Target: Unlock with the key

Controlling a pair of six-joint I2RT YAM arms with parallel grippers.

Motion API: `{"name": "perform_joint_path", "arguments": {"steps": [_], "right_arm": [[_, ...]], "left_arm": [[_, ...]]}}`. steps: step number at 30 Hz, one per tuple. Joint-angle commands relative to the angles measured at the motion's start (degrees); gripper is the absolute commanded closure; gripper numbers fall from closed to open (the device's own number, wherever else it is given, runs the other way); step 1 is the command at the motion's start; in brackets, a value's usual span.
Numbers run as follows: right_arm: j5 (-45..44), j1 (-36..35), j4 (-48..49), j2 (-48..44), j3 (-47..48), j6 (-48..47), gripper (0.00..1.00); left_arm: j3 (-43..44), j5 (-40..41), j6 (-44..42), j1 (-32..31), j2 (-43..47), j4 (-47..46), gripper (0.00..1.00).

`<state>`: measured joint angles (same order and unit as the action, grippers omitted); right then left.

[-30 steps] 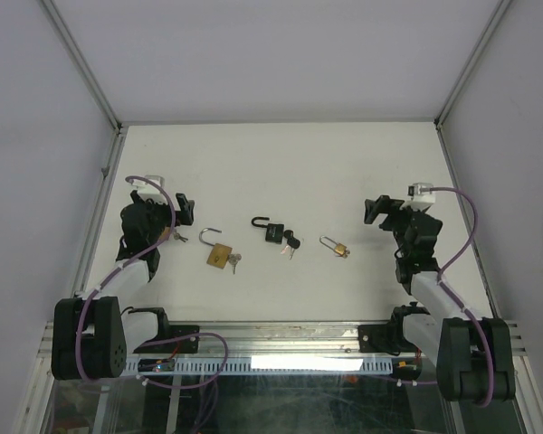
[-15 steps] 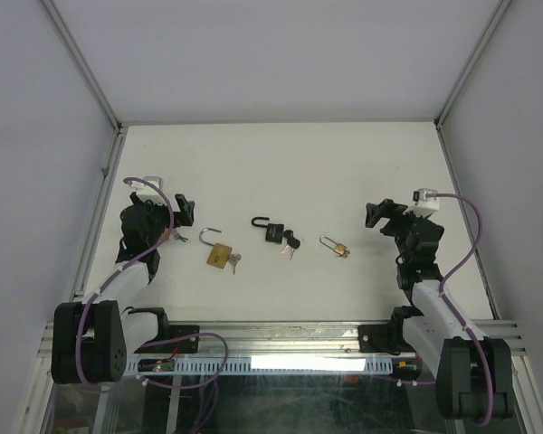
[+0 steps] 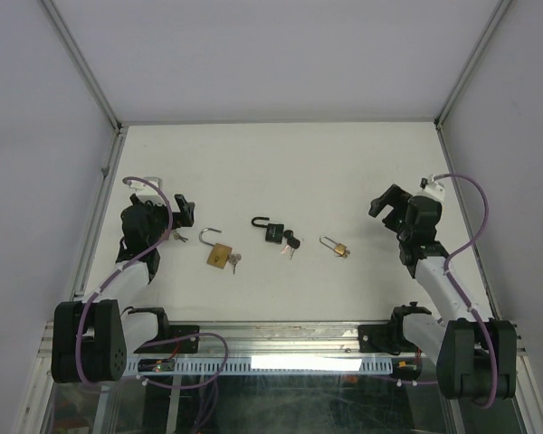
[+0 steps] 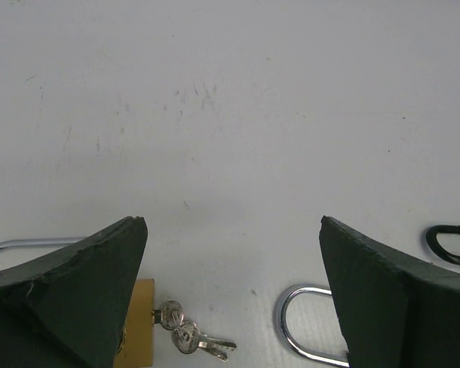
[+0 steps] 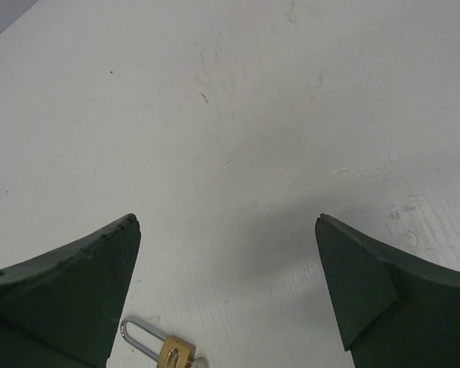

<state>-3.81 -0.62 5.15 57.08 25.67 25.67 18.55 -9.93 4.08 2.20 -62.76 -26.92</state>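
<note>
right pincer (image 3: 385,201) turned, agape, small padlock (image 3: 340,249) perhaps locked

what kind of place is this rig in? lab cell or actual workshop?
Probably a lab test cell: white table boxed by plain panels on aluminium framing, with a brass padlock, a black padlock and a small padlock laid out in a row.

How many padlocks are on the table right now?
4. One brass padlock mostly hidden under the left gripper, a second brass padlock right of it, a black padlock in the centre, a small brass padlock nearest the right gripper.
</note>
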Motion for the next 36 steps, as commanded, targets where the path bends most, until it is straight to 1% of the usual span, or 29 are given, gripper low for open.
{"name": "perform_joint_path", "arguments": {"steps": [1,4,11,15,17,20,24,26,29,33,36], "right_arm": [[-1.2,0.1,1.9,-2.4,-1.3,1.1,0.00],[-1.7,0.1,2.3,-2.4,-1.5,1.5,0.00],[-4.1,0.1,-2.7,-0.3,1.3,3.0,0.00],[-5.6,0.1,-5.6,1.5,3.3,5.5,0.00],[-5.1,0.1,-4.5,1.5,2.8,5.2,0.01],[-7.0,0.1,-3.1,0.6,2.3,4.8,0.00],[-5.0,0.2,-3.1,1.2,3.0,3.1,0.00],[-5.0,0.2,-2.9,1.1,3.0,2.8,0.00],[-2.4,0.3,0.0,0.3,1.8,1.1,0.00],[-0.5,0.3,3.6,-0.9,-0.2,0.0,0.00],[0.3,0.3,3.9,-1.2,-0.3,-0.8,0.00]], "left_arm": [[1.7,0.6,0.8,-0.3,-0.6,-1.6,0.01],[2.1,-0.1,0.5,-0.3,-1.1,-1.3,0.01],[3.6,0.5,1.9,-0.3,-1.3,1.4,0.01],[3.8,0.4,1.7,-0.3,-1.4,2.0,0.01],[4.0,0.4,1.8,-0.3,-1.5,2.2,0.01],[4.4,0.9,2.4,-0.3,-1.5,3.1,0.01],[3.5,-2.9,-1.7,-0.3,-1.7,1.9,0.01],[3.6,-2.8,0.2,-0.3,-1.0,2.9,0.01],[3.3,-2.2,2.4,-0.3,-0.1,2.4,0.01],[2.6,-3.5,2.5,-0.3,0.2,2.0,0.01],[2.2,-5.2,1.1,-0.3,0.3,2.0,0.01]]}}
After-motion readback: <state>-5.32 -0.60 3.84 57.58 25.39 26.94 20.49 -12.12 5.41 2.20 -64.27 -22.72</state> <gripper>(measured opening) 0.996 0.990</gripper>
